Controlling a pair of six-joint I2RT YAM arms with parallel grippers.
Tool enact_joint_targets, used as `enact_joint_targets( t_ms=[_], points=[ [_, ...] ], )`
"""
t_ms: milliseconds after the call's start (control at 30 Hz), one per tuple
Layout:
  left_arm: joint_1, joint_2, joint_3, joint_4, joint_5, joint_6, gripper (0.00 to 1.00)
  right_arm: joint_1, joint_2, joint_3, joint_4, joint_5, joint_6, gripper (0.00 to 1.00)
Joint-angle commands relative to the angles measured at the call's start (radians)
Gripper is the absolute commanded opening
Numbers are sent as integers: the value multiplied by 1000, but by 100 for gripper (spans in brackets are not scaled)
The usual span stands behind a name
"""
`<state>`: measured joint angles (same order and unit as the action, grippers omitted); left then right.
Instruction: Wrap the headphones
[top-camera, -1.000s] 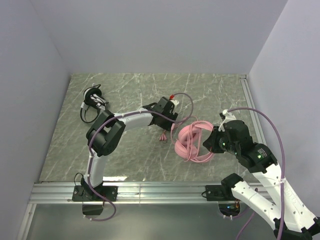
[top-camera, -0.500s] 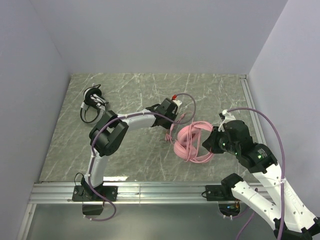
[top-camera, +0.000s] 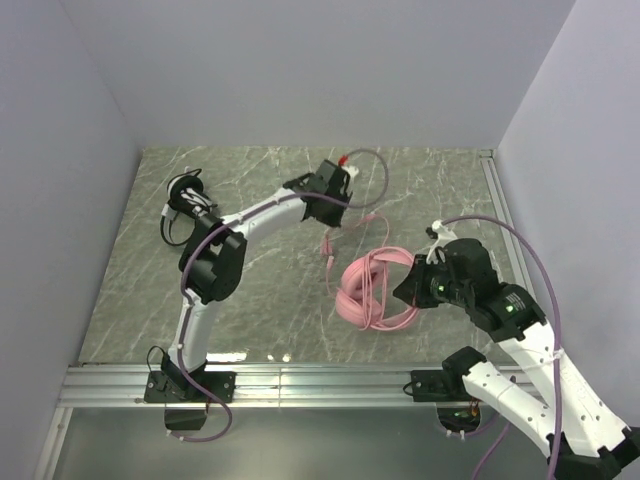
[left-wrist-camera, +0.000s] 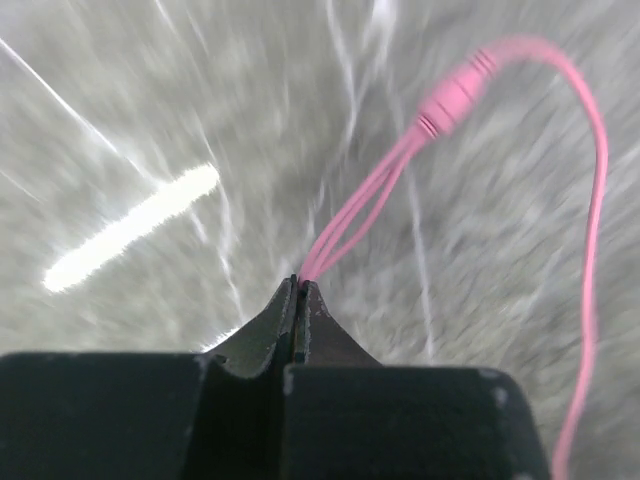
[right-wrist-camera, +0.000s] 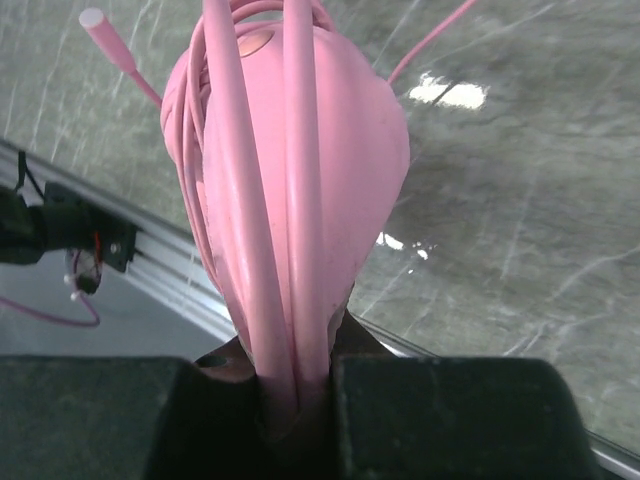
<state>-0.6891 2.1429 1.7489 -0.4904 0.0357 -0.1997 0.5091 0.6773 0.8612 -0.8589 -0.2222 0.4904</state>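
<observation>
pink headphones (top-camera: 372, 290), cable (right-wrist-camera: 298, 150) partly coiled round them, black-and-white headphones (top-camera: 188, 200) far left

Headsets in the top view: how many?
2. The pink headset is right of centre, its pink cable running toward the back; the black-and-white headset lies at the far left. None seem hidden.
</observation>
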Motion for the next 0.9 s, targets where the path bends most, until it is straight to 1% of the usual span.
enact_joint_targets(
  t_ms=[0, 67, 100, 167, 267, 333, 400, 533, 633, 667, 733, 767, 833, 867],
  points=[
    [17, -50, 141, -57, 62, 34, 0, 25, 7, -17, 149, -126, -16, 0],
    [29, -60, 150, -59, 110, 29, 0, 35, 8, -27, 158, -132, -22, 0],
    [36, -73, 144, -42, 180, 26, 0, 45, 8, -28, 167, -132, -26, 0],
    [51, -89, 138, -34, 226, 16, 0, 52, -4, -27, 172, -131, -32, 0],
    [59, -133, 141, -53, 219, 14, 0, 51, -25, -18, 190, -114, -52, 0],
    [63, -153, 147, -66, 225, 13, 0, 51, -54, -17, 216, -132, -65, 0],
    [63, -182, 162, -97, 249, 16, 0, 52, -93, -22, 290, -157, -88, 0],
    [60, -207, 195, -177, 291, 19, 0, 49, -125, 15, 368, -93, -118, 0],
    [56, -251, 146, -182, 290, 19, 0, 51, -124, 44, 408, -59, -147, 0],
    [54, -279, 111, -175, 290, 19, 0, 49, -121, 48, 431, -71, -151, 0],
    [54, -296, 90, -168, 291, 19, 0, 49, -108, 42, 474, -127, -141, 0],
    [54, -298, 99, -181, 293, 23, 0, 51, -102, 36, 529, -213, -116, 0],
    [54, -288, 133, -206, 288, 25, 0, 49, -76, 9, 590, -305, -72, 0],
    [54, -276, 176, -230, 290, 26, 0, 54, -62, 4, 625, -392, -34, 0]
  ],
)
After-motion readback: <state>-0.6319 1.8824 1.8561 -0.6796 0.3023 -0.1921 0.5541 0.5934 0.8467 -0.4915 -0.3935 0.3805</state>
